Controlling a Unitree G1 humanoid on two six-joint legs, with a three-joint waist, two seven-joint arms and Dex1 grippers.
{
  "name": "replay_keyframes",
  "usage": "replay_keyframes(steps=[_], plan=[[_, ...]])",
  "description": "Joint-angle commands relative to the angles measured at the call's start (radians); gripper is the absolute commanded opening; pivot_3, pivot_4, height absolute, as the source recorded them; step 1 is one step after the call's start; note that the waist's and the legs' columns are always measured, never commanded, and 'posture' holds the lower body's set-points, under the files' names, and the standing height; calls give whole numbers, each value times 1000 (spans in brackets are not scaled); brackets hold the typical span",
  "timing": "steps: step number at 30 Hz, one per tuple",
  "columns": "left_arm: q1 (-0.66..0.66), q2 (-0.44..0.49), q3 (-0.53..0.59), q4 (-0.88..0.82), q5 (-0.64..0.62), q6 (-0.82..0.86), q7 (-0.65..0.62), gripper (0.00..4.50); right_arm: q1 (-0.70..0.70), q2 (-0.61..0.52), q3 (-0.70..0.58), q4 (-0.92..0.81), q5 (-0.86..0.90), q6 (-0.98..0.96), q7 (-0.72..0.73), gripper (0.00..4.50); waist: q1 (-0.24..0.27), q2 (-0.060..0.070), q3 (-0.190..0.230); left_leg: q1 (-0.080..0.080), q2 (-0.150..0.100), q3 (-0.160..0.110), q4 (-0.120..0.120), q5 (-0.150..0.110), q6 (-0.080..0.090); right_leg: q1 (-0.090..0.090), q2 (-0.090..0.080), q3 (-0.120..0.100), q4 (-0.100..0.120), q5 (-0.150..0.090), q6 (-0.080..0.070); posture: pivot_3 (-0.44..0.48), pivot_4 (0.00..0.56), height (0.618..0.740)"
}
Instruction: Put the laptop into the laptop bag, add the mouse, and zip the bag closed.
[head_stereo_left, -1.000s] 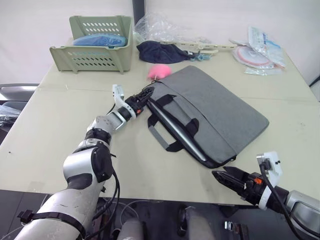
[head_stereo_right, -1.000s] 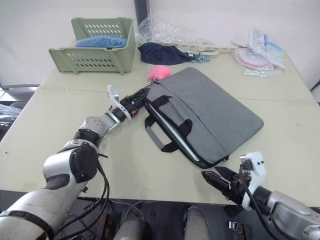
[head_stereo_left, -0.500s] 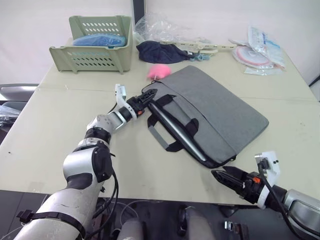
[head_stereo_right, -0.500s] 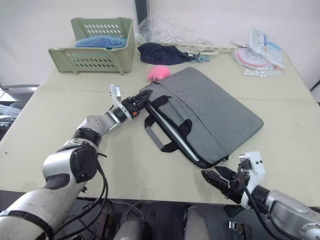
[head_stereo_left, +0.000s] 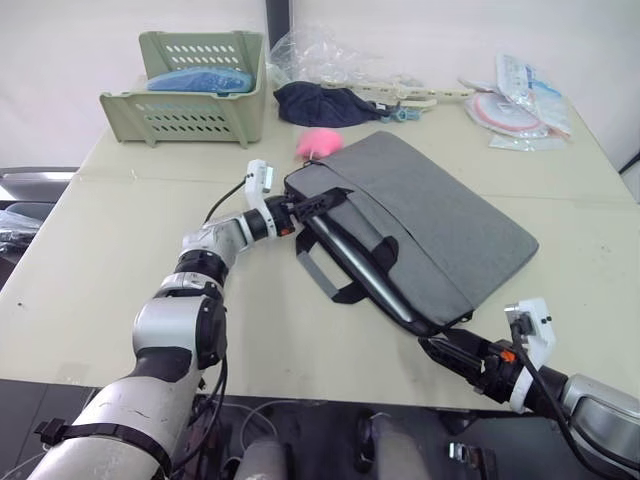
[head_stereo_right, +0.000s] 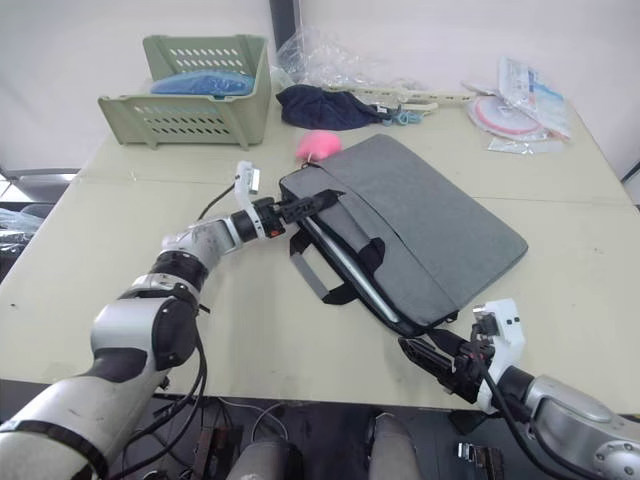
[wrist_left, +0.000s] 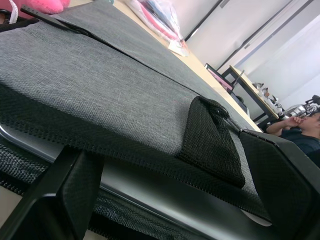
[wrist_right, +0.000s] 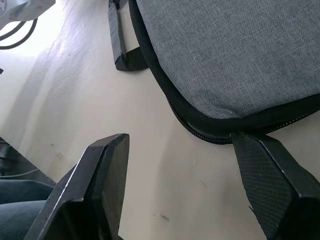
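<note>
Left gripper: its two black fingers were spread apart and poked into the far end of the bag's mouth. One finger sat under the top flap. It looked like it was there to lift the flap or to find the zipper, but I could not tell which.
Right gripper: its fingers were wide apart and held nothing. It sat low by the near corner of the bag, just off the table's front edge. The corner lay just beyond the two fingertips, so it looked ready to pin that end down.
Laptop bag: the flat grey bag lay slanted on the table. Its long side was not zipped. The black handles flopped out toward the robot.
Laptop: the silver laptop was already inside. Only its thin edge peeked out along the open side.
Mouse: I could not find a white mouse on the table, or tell if it was in the bag.
Pink fluffy thing: it touched the far corner of the bag. It was not the mouse.
Other stuff: a green basket, a dark blue cloth and some plastic packets sat at the far side, away from the work.
How far along: the laptop part looked done. The zipping was not done yet.
</note>
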Motion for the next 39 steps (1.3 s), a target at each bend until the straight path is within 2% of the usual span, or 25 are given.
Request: replay_keyframes(steps=[1,7,11,14,15,16,17,19,22,23,25,29,39], plan=[[-33,8,22,-17,-21,2,-10,4500,-2,-5,0,-8,0,-13,-8,3544,0,0,0,0,0,0,0,0,0,0,0,0,0,0,0,0,150,740],[-33,3,57,-13,-34,7,27,4500,-4,-10,3,-6,-7,-9,-2,3544,0,0,0,0,0,0,0,0,0,0,0,0,0,0,0,0,150,740],[-41,13,177,2,-134,37,77,4500,-2,-11,3,-6,-14,-8,1,3544,-1,0,0,0,0,0,0,0,0,0,0,0,0,0,0,0,150,740],[-38,14,214,-6,-170,63,73,3816,7,-13,1,-8,-20,-6,6,3660,-1,0,0,0,0,0,0,0,0,0,0,0,0,0,0,0,150,740],[-37,11,215,-10,-171,70,76,3093,9,-13,0,-9,-21,-6,7,3660,0,0,0,0,0,0,0,0,0,0,0,0,0,0,0,0,150,740],[-35,9,214,-11,-170,78,80,2822,11,-13,0,-9,-21,-6,7,3660,0,0,0,0,0,0,0,0,0,0,0,0,0,0,0,0,150,740],[-33,7,212,-13,-170,83,83,2267,11,-13,-1,-9,-21,-6,7,3660,1,0,0,0,0,-1,0,0,0,0,0,0,0,0,0,0,150,740],[-29,5,208,-12,-167,92,89,1483,10,-14,-1,-7,-20,-6,7,3660,1,0,0,0,0,-1,0,0,0,0,0,-1,0,0,0,0,150,740],[-25,-1,199,-11,-157,107,92,1739,8,-15,2,-2,-25,-6,8,3660,0,0,0,0,0,-1,0,0,0,0,0,-1,0,0,0,0,150,740],[-24,-3,196,-13,-156,108,90,2093,7,-15,2,-2,-26,-5,9,3660,0,0,0,0,0,-1,0,0,0,0,0,-1,0,0,0,0,150,740],[-25,-7,191,-15,-154,112,90,3200,6,-15,2,1,-25,-5,9,3660,0,0,0,0,0,-1,0,0,0,0,0,-1,0,0,0,0,150,740],[-27,-10,191,-11,-158,111,102,4465,4,-16,-1,7,-26,-4,9,3660,0,0,0,0,0,-1,0,0,0,0,0,0,0,0,0,0,150,740],[-33,-3,246,7,-197,105,156,4486,11,-15,0,2,-29,-5,10,3660,-1,0,0,0,0,-1,0,0,0,0,0,0,0,0,0,0,150,740]])
